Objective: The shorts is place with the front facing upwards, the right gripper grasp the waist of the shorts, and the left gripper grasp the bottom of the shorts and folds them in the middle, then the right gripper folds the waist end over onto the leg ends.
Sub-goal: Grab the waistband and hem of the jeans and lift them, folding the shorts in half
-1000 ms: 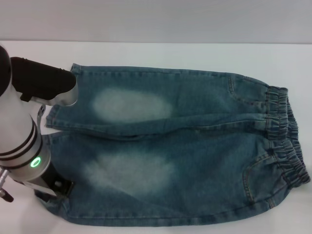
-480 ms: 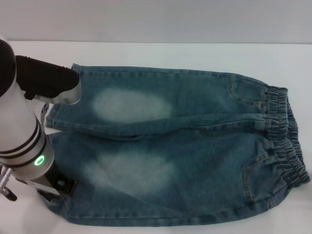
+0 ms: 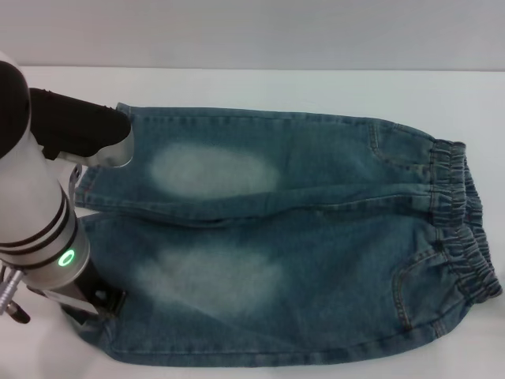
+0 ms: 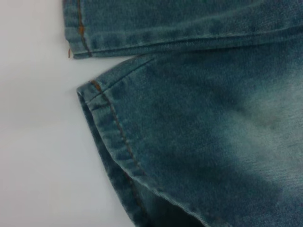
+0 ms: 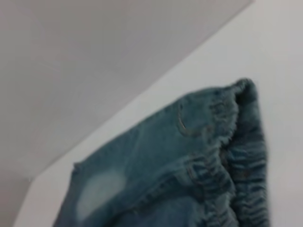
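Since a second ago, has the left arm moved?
Yes. The left arm has shifted slightly right, further over the denim shorts' leg hems.

This looks like a lab or test room rather than a home. A plain white table [image 3: 237, 87] runs back to a bare grey wall [image 3: 252, 31], and only a pair of denim shorts [image 3: 300, 237] is laid on it beneath the robot's arm [image 3: 35, 221].

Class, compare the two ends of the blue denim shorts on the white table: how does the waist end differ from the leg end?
The waist end is a gathered, ruched elastic band; the leg end is flat, with plain stitched hems. The waist end lies uncovered toward the robot's right; the leg end, toward its left, is partly hidden by the left arm. Both are the same blue denim, flat on the white table.
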Action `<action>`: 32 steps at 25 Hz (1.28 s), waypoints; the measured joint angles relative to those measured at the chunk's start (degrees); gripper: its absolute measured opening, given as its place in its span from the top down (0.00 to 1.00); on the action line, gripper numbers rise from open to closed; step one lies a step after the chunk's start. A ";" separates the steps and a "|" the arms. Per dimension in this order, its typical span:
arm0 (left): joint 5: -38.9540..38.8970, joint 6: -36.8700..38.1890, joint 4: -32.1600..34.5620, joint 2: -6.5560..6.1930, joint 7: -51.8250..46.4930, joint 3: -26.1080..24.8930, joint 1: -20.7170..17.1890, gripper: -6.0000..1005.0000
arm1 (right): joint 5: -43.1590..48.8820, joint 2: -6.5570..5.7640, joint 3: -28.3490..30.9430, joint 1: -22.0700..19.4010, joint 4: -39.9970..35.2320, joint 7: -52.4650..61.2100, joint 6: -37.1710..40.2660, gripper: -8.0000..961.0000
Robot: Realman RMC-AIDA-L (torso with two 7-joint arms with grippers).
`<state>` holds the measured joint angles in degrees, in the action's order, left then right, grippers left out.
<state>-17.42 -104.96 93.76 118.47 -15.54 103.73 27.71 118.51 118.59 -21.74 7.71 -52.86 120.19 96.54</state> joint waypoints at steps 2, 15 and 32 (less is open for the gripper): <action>-0.03 0.18 0.10 0.00 0.00 0.09 0.07 0.93 | -0.63 -0.05 0.19 -0.05 -0.10 0.00 1.02 0.42; -0.14 1.90 -0.03 0.09 -1.47 2.07 0.11 0.93 | 0.02 -0.20 2.69 -0.62 -0.31 0.94 3.03 0.42; -0.98 3.74 0.00 -0.09 -0.96 2.13 0.23 0.92 | 4.41 -0.72 2.64 0.89 4.57 1.03 -1.77 0.42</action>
<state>-18.40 -101.21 93.76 118.39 -16.51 105.85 27.93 122.91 117.86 -19.10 8.60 -48.29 121.22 94.77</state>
